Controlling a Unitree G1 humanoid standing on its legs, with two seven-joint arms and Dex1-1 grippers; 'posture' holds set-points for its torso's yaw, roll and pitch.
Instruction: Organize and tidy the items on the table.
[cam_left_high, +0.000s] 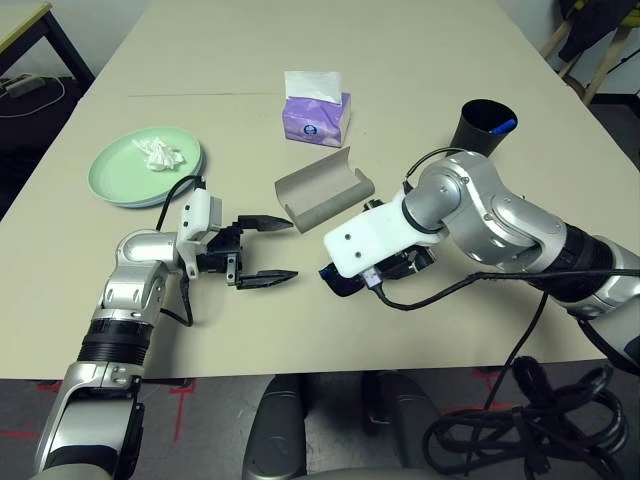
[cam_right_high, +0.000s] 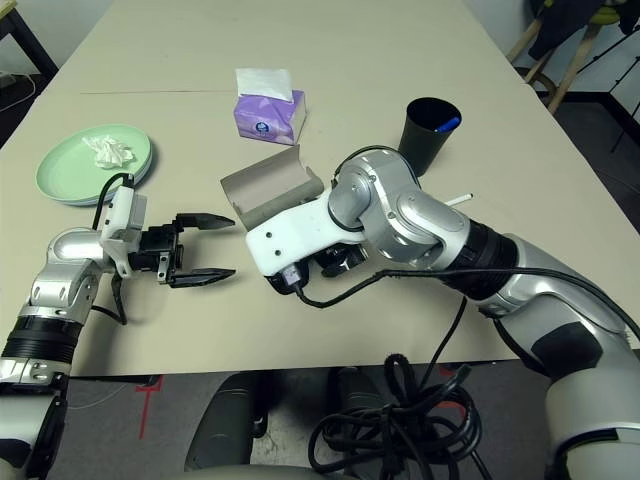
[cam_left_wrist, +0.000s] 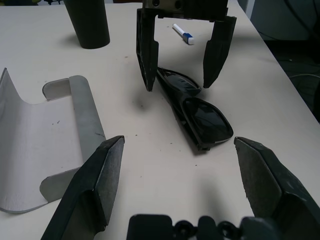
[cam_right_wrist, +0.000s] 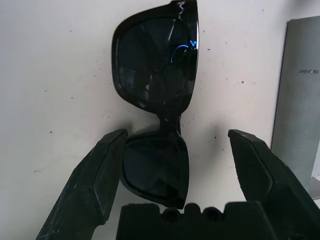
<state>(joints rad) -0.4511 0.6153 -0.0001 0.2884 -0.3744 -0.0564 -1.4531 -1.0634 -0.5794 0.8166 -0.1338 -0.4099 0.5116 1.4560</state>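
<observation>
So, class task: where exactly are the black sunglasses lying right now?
The black sunglasses lie folded on the table near its front edge, directly beneath the open right claw, with the open glasses case just beyond them, farther from the robot.

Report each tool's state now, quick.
Left tool: open, holding nothing, level above the table.
Right tool: open, pointing down over the black sunglasses, one finger on each side, not gripping them.
</observation>
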